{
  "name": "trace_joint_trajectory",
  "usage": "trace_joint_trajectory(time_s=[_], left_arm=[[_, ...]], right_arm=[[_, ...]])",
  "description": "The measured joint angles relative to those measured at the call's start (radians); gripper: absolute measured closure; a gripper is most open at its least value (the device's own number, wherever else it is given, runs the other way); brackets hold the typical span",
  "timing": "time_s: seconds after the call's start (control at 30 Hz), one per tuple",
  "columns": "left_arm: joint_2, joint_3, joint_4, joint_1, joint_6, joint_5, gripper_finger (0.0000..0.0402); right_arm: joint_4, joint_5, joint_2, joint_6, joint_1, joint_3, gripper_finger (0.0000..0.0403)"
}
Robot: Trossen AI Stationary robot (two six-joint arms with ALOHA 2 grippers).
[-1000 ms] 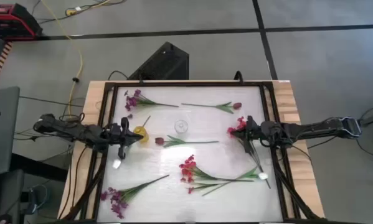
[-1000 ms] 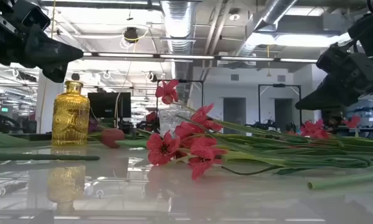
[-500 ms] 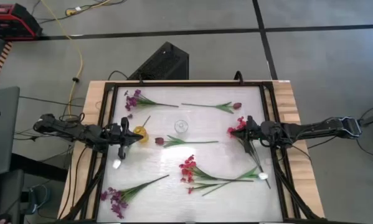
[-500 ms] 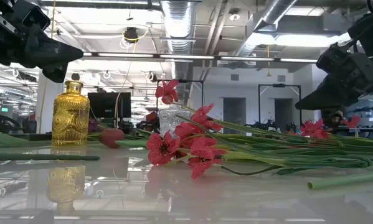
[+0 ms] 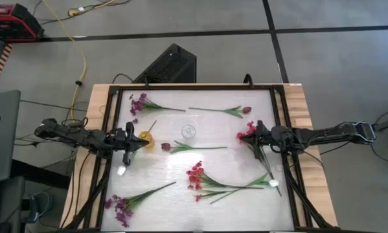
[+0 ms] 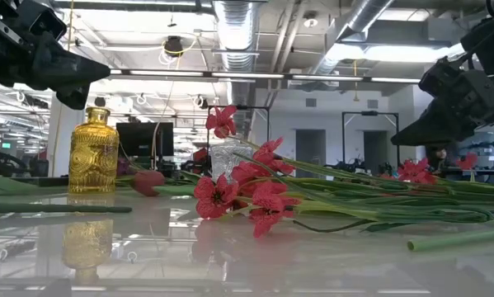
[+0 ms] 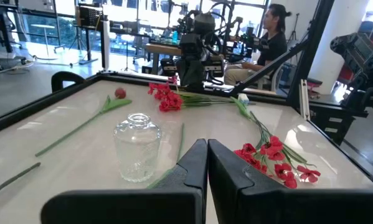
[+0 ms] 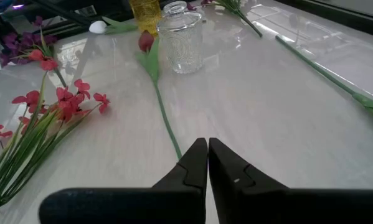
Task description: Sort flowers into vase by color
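Hands both pinched together (left (image 7: 207, 163), right (image 8: 207, 163)), white buds (image 5: 273, 184) barely discernible.

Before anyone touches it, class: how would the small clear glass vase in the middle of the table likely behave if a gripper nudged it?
The clear glass vase is likely fragile, being thin textured glass. It stands upright and squat, so it would probably slide on the glossy table rather than tip. It looks empty, so probably light.

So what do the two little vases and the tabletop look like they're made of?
The clear vase looks like textured pressed glass: it is see-through with a pebbled surface. The yellow vase seems to be amber-tinted glass with a raised pattern and a glossy shine. The tabletop looks like a glossy white sheet, perhaps acrylic or laminate, since it mirrors the vases and flowers.
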Motion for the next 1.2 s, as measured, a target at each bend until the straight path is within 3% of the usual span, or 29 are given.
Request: trace_joint_trajectory(time_s=[1.07,1.13,1.2], left_arm=[[0.0,0.0,0.0,0.0,-0.003,0.0,0.0401],[0.0,0.0,0.001,0.0,-0.048,-0.004,0.0401],[0.0,0.0,0.0,0.0,-0.185,0.013,0.0401]], right_arm=[[0.0,0.0,0.0,0.0,0.0,0.0,0.0359],[0.0,0.0,0.0,0.0,0.0,0.0,0.0359],[0.0,0.0,0.0,0.0,0.0,0.0,0.0359]])
